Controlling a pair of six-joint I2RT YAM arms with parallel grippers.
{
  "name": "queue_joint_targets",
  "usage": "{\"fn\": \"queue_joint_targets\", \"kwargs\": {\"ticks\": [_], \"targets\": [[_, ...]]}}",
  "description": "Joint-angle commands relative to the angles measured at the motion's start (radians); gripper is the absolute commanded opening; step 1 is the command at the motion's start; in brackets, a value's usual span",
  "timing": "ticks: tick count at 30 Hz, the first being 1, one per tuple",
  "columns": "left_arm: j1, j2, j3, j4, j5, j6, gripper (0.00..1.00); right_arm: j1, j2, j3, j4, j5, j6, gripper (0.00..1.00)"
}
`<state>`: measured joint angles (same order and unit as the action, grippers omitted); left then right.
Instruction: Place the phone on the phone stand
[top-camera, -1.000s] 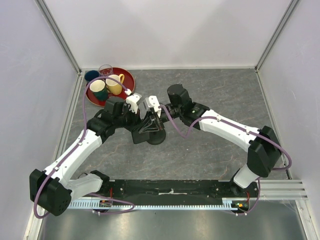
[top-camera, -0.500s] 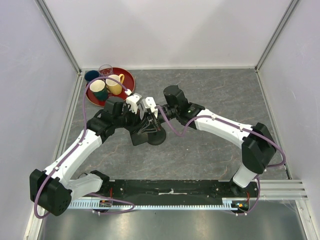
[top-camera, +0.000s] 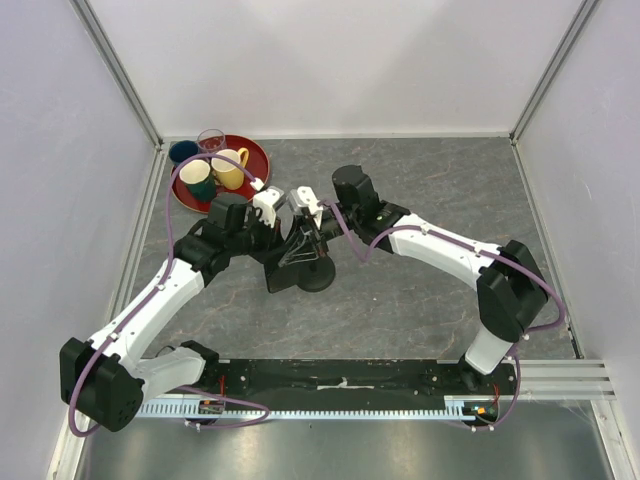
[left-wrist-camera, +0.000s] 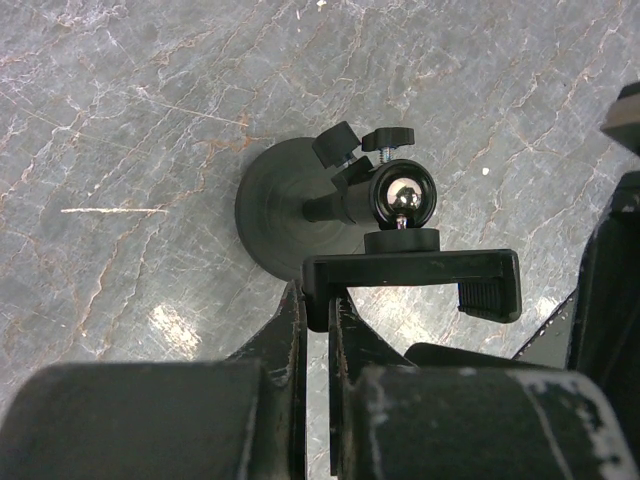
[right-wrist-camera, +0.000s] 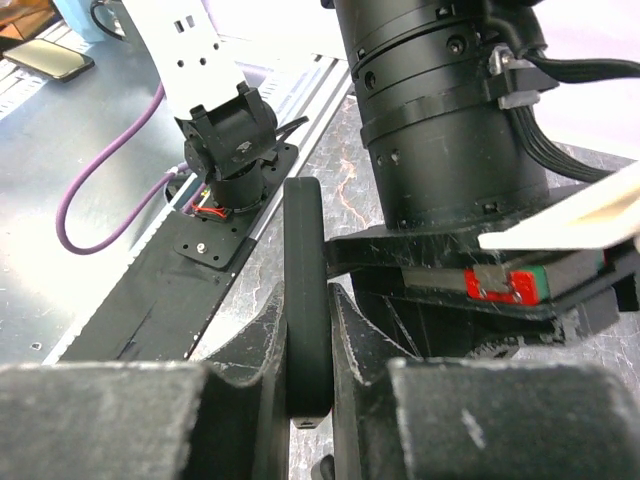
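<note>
- The phone is a thin black slab with a rounded edge, seen edge-on and upright.
- The right gripper is pinched narrow on its 2 flat faces.
- The phone stand sits on the grey marbled table, with a round base, a ball joint and a clamp bracket.
- The left gripper is closed on 1 end of that bracket.
- In the top view the phone is held right at the stand.

Pretty cramped: left arm's wrist sits right in front of the right fingers, phone stand under both. Tray of cups near, beyond the left fingers; open worktop right of the right ones.
</note>
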<state>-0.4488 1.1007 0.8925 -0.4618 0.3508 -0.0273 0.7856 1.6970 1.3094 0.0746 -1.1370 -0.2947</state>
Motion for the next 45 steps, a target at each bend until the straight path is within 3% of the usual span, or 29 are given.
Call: {"fn": "queue_joint_targets", "kwargs": {"ticks": [1,9,16,28,45], "targets": [[-0.007,-0.022,0.003,0.052,0.120,0.020,0.02,-0.084,-0.014,0.002,0.218,0.006,0.023,0.00],[-0.001,-0.013,0.006,0.060,0.155,0.018,0.02,-0.105,0.032,0.014,0.238,-0.035,0.043,0.00],[0.004,-0.002,0.010,0.057,0.212,0.023,0.02,-0.100,0.066,0.059,0.153,-0.032,-0.075,0.00],[0.010,0.016,0.020,0.028,0.251,0.052,0.02,-0.086,0.109,0.202,-0.231,0.078,-0.403,0.00],[0.015,0.008,0.019,0.020,0.215,0.061,0.02,-0.086,0.087,0.245,-0.467,0.240,-0.612,0.00]]}}
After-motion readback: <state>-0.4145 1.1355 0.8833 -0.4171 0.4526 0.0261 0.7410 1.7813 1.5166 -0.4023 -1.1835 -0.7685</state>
